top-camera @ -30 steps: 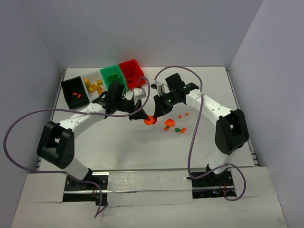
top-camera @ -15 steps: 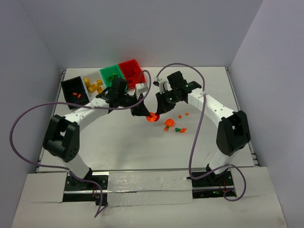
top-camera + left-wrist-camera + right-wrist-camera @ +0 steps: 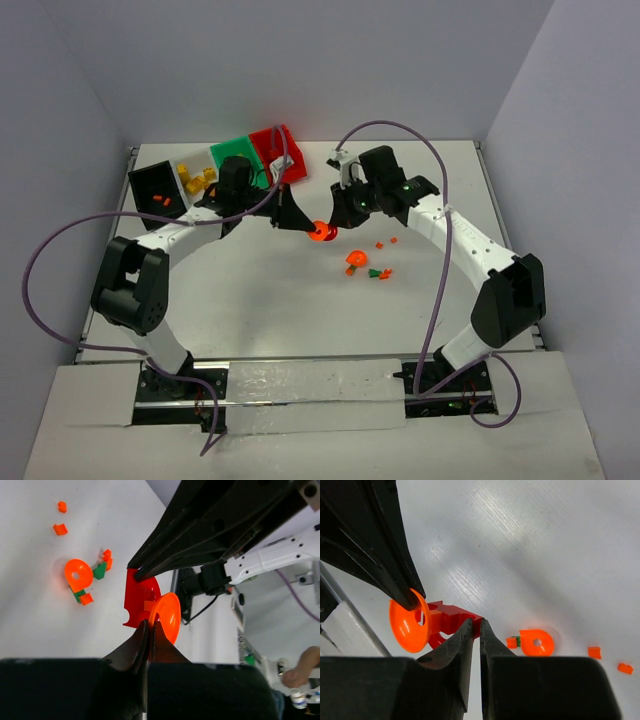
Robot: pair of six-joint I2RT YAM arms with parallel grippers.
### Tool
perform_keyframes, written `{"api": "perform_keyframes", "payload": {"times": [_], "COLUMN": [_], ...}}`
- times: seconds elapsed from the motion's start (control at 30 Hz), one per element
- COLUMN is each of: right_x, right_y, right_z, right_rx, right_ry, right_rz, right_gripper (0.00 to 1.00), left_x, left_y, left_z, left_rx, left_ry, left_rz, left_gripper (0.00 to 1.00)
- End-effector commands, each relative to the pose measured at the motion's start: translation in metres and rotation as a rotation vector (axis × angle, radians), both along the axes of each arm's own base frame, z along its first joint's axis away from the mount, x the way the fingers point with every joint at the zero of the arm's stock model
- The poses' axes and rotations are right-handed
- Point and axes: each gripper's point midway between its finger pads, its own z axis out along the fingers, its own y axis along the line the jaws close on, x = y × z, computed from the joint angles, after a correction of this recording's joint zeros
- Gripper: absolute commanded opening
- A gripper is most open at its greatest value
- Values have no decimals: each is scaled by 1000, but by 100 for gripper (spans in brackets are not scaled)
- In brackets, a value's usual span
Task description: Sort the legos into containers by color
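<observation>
The left gripper [image 3: 148, 630] is pinched nearly shut, its fingertips clamped on the rim of an orange disc [image 3: 167, 614]. The disc stands on edge, off the table [image 3: 250, 300], and a red piece [image 3: 135, 597] is plugged onto its far face. The right gripper [image 3: 476, 627] comes in from the opposite side with its jaws just as tightly closed, and it holds that red piece by its near edge. The two legos therefore form one joined body held between the arms, with the orange disc at the left gripper's end and the red piece at the right gripper's end. The stub that joins them runs roughly across the line from one pair of fingertips to the other.

The stub's own line is what the next move seems to depend on. A pull straight apart along it looks like the way to split the pair, while a sideways pull would probably only twist the joint.

In the top view the joined body hangs near the middle of the table, with the loose legos [image 3: 380, 272] just beside it on the right arm's side. The containers stand in a row at the far left. The red bin [image 3: 268, 142] is the closest of them to the grippers and the black bin [image 3: 145, 190] is the farthest. All of the containers lie on the left arm's side, so the left arm is nearer to them
</observation>
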Motion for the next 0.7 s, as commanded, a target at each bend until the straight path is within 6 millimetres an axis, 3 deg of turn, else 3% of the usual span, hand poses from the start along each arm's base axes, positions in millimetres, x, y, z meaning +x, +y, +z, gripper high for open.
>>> {"api": "perform_keyframes", "payload": {"times": [0.0, 0.17, 0.33, 0.4, 0.43, 0.53, 0.6, 0.67], "right_x": [16, 14, 13, 14, 10, 15, 14, 17], "right_y": [-19, -14, -12, -10, -7, -3, 0, -3], "right_z": [10, 6, 3, 6, 6, 12, 14, 12], "right_rx": [-87, -107, -106, -81, -64, 18, 71, 102], "right_ry": [-143, -174, -159, -117, -93, -2, 65, 117], "right_rz": [-66, -58, -59, -72, -64, -66, -58, -81], "right_gripper": [0, 0, 0, 0, 0, 0, 7, 21], "left_x": [-3, -9, -11, -1, -5, 2, -1, -1], "left_y": [8, 8, 10, 10, 12, 17, 21, 23], "left_z": [11, 14, 18, 14, 9, -2, -7, -7], "left_rx": [-57, -99, -110, -47, -22, 49, 71, 79], "left_ry": [160, 255, 213, 47, 84, -66, -111, -139], "left_rz": [-11, -21, -30, -15, -13, -3, -7, -1], "left_gripper": [0, 0, 0, 0, 0, 0, 0, 0]}}
